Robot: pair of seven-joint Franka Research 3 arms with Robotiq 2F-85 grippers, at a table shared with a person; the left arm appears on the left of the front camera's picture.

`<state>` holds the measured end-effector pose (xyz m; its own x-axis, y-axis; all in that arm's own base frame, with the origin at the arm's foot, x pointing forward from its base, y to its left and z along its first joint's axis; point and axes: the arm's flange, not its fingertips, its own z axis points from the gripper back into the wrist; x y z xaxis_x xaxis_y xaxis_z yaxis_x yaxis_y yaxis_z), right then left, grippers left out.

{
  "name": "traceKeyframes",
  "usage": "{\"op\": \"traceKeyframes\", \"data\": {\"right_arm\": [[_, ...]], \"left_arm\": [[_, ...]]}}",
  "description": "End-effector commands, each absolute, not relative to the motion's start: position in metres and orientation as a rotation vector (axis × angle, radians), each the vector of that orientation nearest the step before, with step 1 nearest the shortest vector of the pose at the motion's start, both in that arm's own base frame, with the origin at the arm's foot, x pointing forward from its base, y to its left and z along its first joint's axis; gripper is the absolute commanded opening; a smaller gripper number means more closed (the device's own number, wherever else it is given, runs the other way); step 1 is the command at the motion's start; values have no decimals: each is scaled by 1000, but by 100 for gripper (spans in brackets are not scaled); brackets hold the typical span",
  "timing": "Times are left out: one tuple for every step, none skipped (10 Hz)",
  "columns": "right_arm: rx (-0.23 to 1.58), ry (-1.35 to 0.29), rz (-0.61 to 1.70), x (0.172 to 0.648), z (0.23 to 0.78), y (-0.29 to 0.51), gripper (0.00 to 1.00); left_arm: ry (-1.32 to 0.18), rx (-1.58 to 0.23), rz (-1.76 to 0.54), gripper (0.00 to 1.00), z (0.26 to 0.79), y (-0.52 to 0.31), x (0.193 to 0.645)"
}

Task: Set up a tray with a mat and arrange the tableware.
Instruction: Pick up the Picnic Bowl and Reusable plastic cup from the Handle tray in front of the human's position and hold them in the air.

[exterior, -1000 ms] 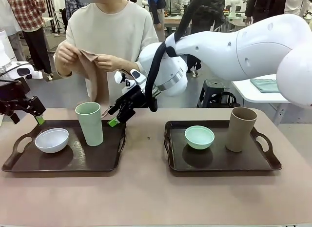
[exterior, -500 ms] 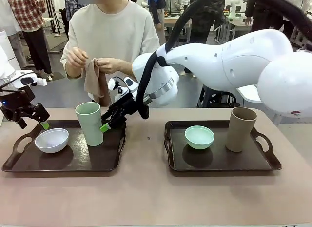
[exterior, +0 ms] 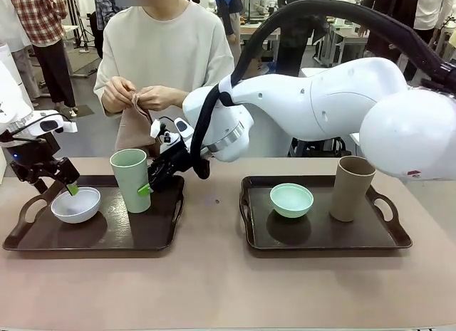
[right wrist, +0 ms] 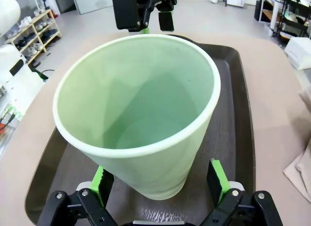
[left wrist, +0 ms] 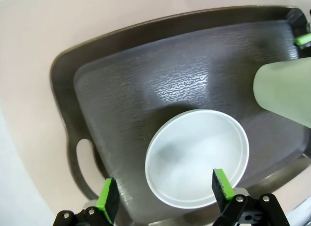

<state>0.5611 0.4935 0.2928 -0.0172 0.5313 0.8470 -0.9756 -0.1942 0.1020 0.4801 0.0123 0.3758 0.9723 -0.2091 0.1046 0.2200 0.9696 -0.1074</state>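
Note:
On the left dark tray [exterior: 107, 235] stand a small white bowl [exterior: 75, 204] and a tall pale-green tumbler [exterior: 130, 180]. My left gripper [exterior: 68, 185] hangs open just over the white bowl [left wrist: 197, 158], whose near rim lies between the fingertips [left wrist: 108, 206]. My right gripper [exterior: 146, 187] is open at the tumbler's right side; in the right wrist view its fingers [right wrist: 216, 180] straddle the lower tumbler [right wrist: 141, 114]. The right tray [exterior: 320, 235] carries a mint-green bowl [exterior: 291, 200] and a tan-brown tumbler [exterior: 351, 188]. The person holds a folded tan mat [exterior: 132, 128] in both hands.
The right arm's white body [exterior: 320, 110] reaches across the middle, above the table. The person stands at the far edge behind the left tray. Bare tabletop [exterior: 214, 288] lies between the trays and along the near edge.
My right gripper has moved left up to the pale-green tumbler. My left gripper has come right and down over the white bowl. The person now holds the mat slightly lower in both hands.

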Motion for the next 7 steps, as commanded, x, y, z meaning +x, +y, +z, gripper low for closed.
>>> {"op": "traceKeyframes", "data": {"right_arm": [[957,-674,1530,563,287,504,100],[967,-665,1534,565,284,509,100],[980,-652,1537,565,282,514,100],[987,-647,1540,567,281,518,100],[990,-641,1547,567,279,519,100],[990,-637,1551,567,278,523,100],[987,-635,1556,568,277,525,100]], "left_arm": [[-114,-131,-249,100,370,8,485],[-111,-128,-250,100,368,6,488],[-103,-125,-247,100,364,4,491],[-87,-120,-244,100,361,3,494],[-74,-107,-234,100,355,1,496],[-58,-93,-222,100,351,2,497],[-43,-87,-216,100,346,5,499]]}}
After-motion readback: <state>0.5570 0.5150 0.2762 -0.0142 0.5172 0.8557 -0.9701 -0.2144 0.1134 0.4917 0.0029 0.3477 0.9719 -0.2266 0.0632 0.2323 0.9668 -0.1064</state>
